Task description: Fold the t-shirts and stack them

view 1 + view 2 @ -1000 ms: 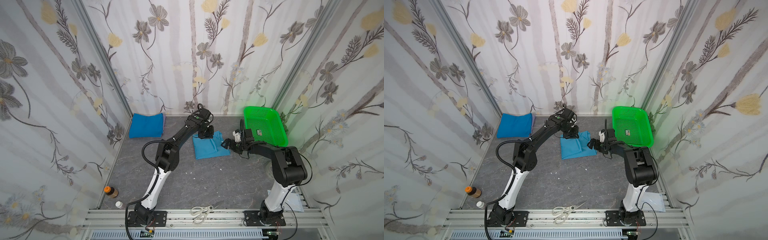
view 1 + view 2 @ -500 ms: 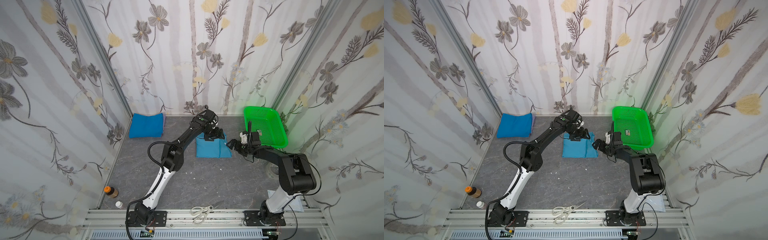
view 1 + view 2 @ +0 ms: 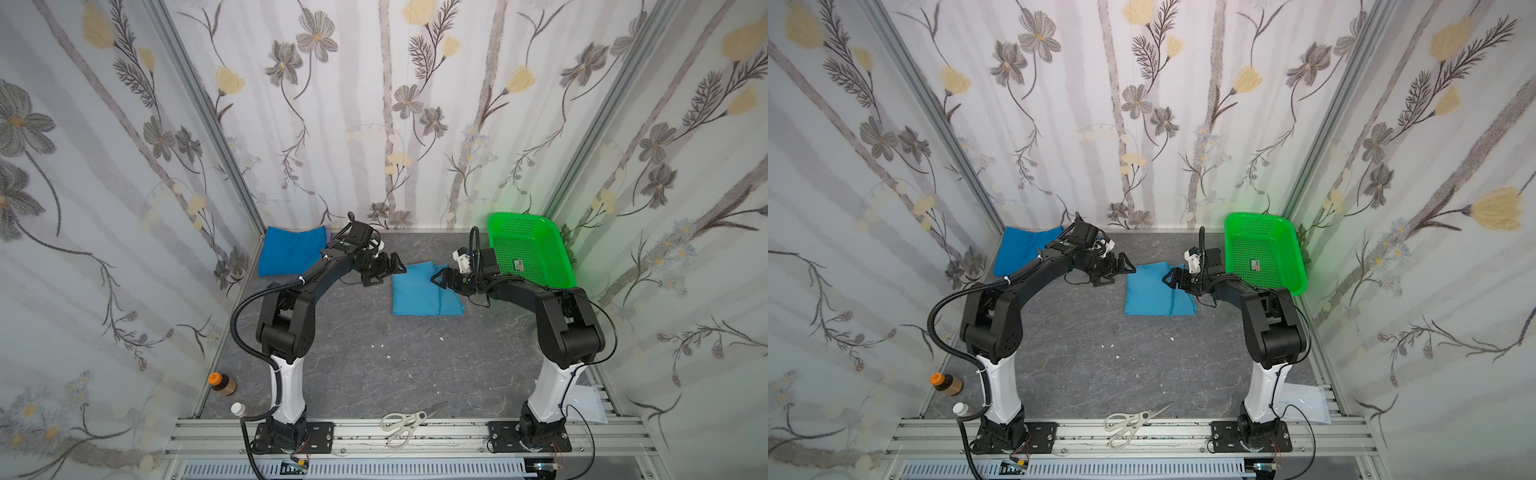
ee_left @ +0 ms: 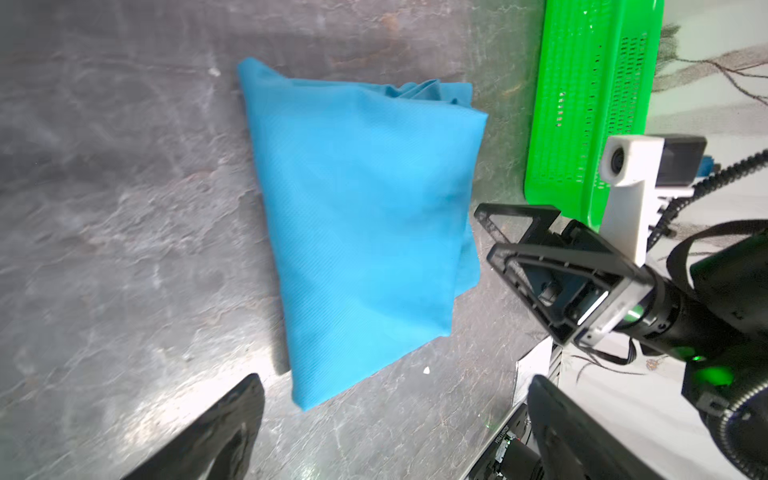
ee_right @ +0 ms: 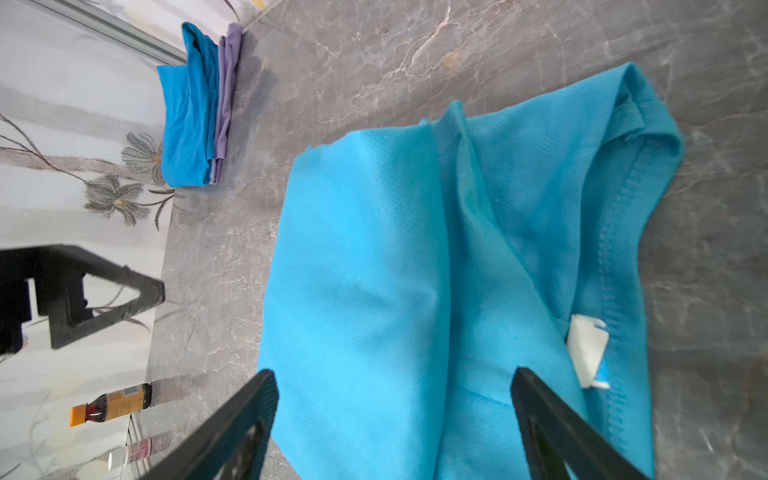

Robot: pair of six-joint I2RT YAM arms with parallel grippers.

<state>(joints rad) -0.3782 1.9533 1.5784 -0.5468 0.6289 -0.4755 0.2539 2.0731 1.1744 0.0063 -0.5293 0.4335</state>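
- Flowered wallpaper closes in three sides of a grey marbled worktop [image 3: 374, 332], with a metal rail along the near edge.
- A light blue t-shirt [image 3: 419, 297] [image 3: 1154, 297] lies folded into a rough rectangle near the middle of the worktop, a little to the right of centre. It is flat on the surface and nothing grips it.
- The right wrist view shows the light blue t-shirt [image 5: 374, 270] with its collar opening turned up and a small white neck label [image 5: 588, 349] at the seam.
- The left pincer [image 3: 388, 272] [image 3: 1119, 274] hangs just beside the shirt's far left corner. Its jaws are spread wide and hold nothing. In its own wrist view the left pincer [image 4: 397, 380] is clear of the light blue t-shirt [image 4: 361, 228].
- The right pincer [image 3: 438, 278] [image 3: 1169, 277] is over the shirt's far right part. Its jaws are apart and are not clamped on anything. In its own wrist view the right pincer [image 5: 394, 374] straddles the cloth; I cannot tell whether it touches.
- A deeper blue t-shirt [image 3: 291, 249] [image 5: 187, 124] lies folded in the far left corner on top of a lilac t-shirt [image 5: 226, 95], well apart from the light blue one.
- A green basket [image 3: 528, 253] [image 3: 1262, 253] stands tilted in the far right corner.
- A brown bottle [image 3: 222, 383] and a white-capped bottle [image 3: 237, 409] stand at the near left edge.
- Scissors [image 3: 403, 424] lie on the rail.
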